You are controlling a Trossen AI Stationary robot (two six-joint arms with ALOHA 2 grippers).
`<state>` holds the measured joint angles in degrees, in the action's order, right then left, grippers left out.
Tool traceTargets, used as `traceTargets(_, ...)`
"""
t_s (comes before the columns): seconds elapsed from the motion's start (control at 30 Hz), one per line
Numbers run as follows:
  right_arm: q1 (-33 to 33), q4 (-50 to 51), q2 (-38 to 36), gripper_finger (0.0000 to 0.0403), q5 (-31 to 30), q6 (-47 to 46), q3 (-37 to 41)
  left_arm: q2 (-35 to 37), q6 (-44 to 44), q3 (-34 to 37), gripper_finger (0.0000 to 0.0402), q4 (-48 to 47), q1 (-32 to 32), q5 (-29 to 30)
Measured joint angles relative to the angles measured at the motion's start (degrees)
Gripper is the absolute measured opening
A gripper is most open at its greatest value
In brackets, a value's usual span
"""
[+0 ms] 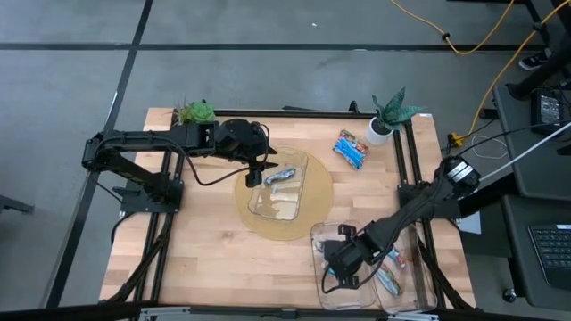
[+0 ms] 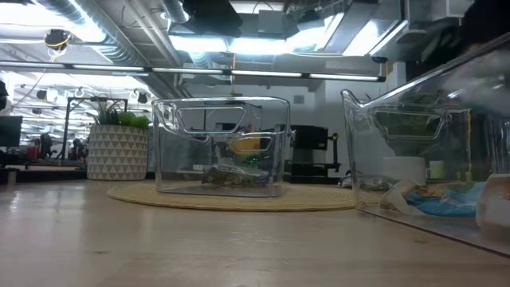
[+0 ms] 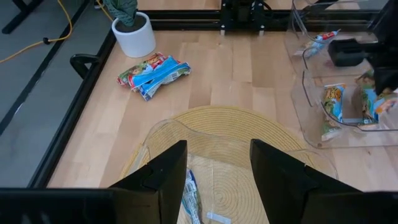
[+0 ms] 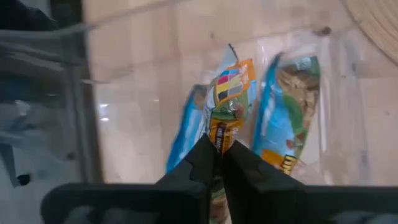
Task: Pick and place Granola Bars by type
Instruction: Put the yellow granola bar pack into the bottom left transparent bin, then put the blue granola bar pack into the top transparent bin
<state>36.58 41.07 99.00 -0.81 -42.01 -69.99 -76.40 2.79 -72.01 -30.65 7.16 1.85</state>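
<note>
1. Pale wooden planks form the counter (image 1: 214, 259), on which a round woven mat (image 1: 308, 227) is laid near the middle.
2. A clear plastic bin (image 1: 278, 192) is set on the mat, and one blue-and-silver granola bar (image 1: 280, 176) is seen lying inside it.
3. The left gripper (image 1: 256, 176) is held over that bin's left edge; its fingers (image 3: 163, 180) are spread apart with nothing between them.
4. A second clear bin (image 1: 375, 267) is placed at the counter's front right corner, with several wrapped bars (image 3: 334, 102) lying on its floor.
5. The right gripper (image 4: 218, 149) is lowered into this second bin, and its fingers are clamped on the end of a multicoloured granola bar (image 4: 229, 93), which is pinched by the wrapper.
6. Beside the pinched bar, a blue bar with a green top (image 4: 289, 112) is seen flat on the bin floor.
7. A small pile of bars (image 1: 351, 148) is left on the bare counter, near a white potted plant (image 1: 384, 120) at the rear right corner.
8. A second green plant (image 1: 194, 112) is placed at the rear left.
</note>
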Motion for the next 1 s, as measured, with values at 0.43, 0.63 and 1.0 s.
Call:
traceTargets(0.43, -0.1, -7.7, 0.0, 0.0021, 2.0, -1.5, 4.7, 0.0, -0.1, 0.0, 0.0169, 0.0, 0.0, 0.0)
traceTargets(0.63, -1.1, -7.2, -0.4, 0.0074, 2.4, -4.5, 3.7, 0.0, -0.1, 0.0, 0.0169, 0.0, 0.0, 0.0)
traceTargets(1.0, -4.2, 9.4, -7.9, 0.0166, 2.3, -5.2, -5.1, 0.0, 0.0, 0.0, 0.0169, 0.0, 0.0, 0.0)
